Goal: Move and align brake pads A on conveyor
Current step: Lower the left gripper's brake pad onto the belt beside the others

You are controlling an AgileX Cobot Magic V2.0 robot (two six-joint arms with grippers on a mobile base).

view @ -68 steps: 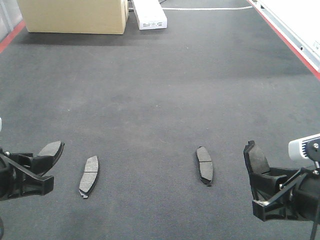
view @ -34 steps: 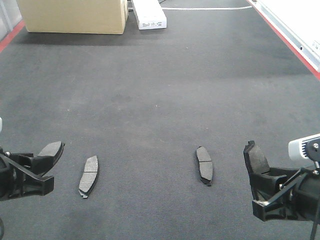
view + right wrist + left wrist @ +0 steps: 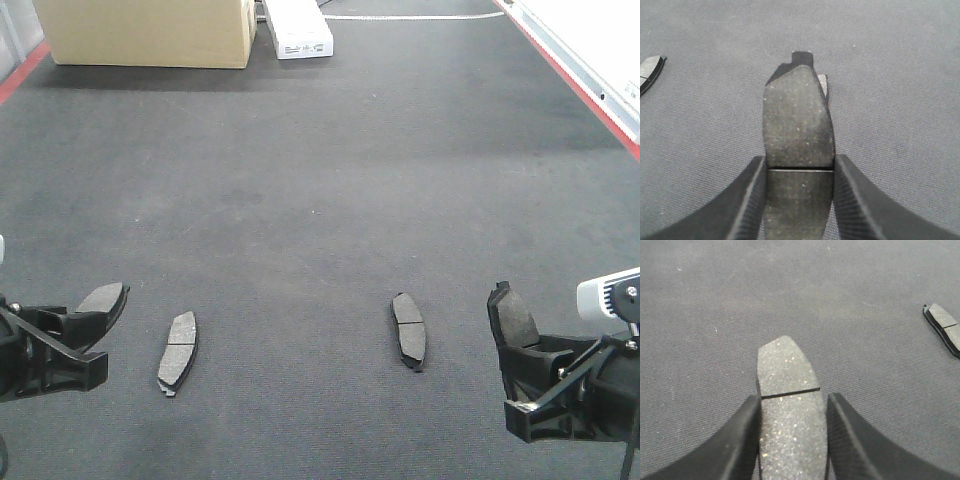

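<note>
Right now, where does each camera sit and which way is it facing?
Front view: high on the robot, looking forward down the conveyor; left pincer and right pincer show, each holding a pad.
Left wrist: behind its fingers, looking along the held pad.
Right wrist: same, over its held pad.
Shared: loose pads edge into the wrist views.

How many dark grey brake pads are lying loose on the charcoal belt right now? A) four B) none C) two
C: two dark grey curved brake pads lie loose on the charcoal fabric-textured belt, one left, one right; the left claw and right claw each grip another.
</note>
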